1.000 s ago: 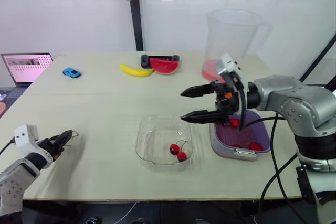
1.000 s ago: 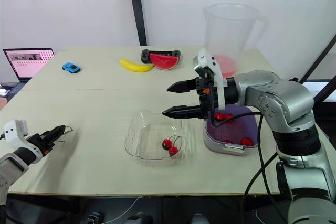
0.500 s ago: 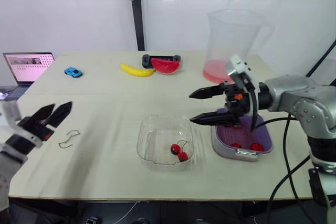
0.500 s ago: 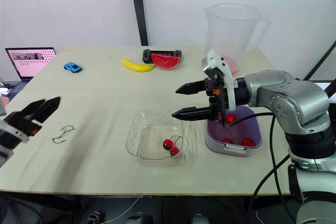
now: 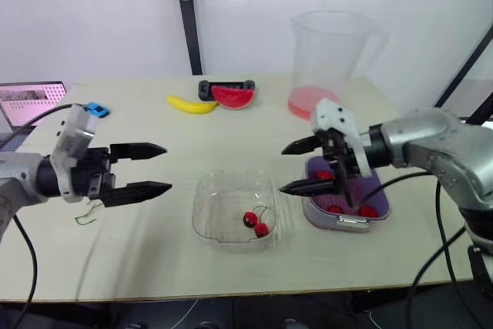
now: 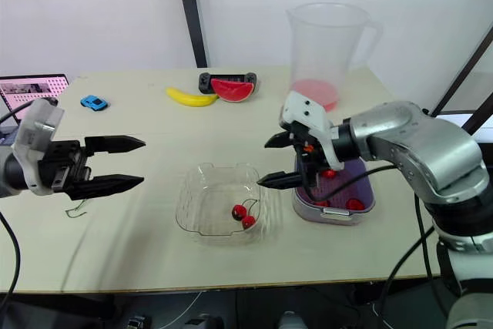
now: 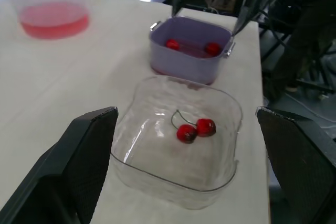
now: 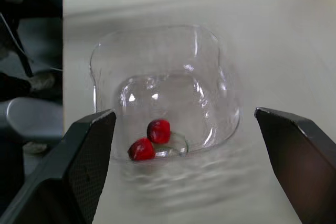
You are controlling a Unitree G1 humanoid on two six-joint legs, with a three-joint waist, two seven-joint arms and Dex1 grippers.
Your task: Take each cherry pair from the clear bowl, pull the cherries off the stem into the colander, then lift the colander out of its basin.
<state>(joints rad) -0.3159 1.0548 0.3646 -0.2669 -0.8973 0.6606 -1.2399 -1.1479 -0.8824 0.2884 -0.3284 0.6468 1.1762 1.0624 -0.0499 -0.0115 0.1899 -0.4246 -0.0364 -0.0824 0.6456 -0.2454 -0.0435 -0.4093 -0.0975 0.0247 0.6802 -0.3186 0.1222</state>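
Left eye view: right gripper (image 5: 283, 169), fingers spread wide, hovers at the bowl's (image 5: 206, 217) colander-side rim. The cherry pair (image 5: 256, 223) lies just below and leftward, in the bowl's near right part. The left gripper (image 5: 167, 167), equally spread, is farther off. Colander (image 5: 377, 190) stands just beside the bowl.

A yellow banana (image 6: 189, 97) lies at the far side of the pale desk (image 6: 154, 132). Just beside the banana, toward the right, a red watermelon slice (image 6: 233, 90) rests on a black holder (image 6: 206, 80). Further right of the banana stands a tall clear pitcher (image 6: 323, 48) with pink liquid (image 6: 314, 92) at its bottom. Left of the banana sits a small blue toy car (image 6: 94, 102), and beyond it an open laptop (image 6: 31, 88) at the desk's edge.
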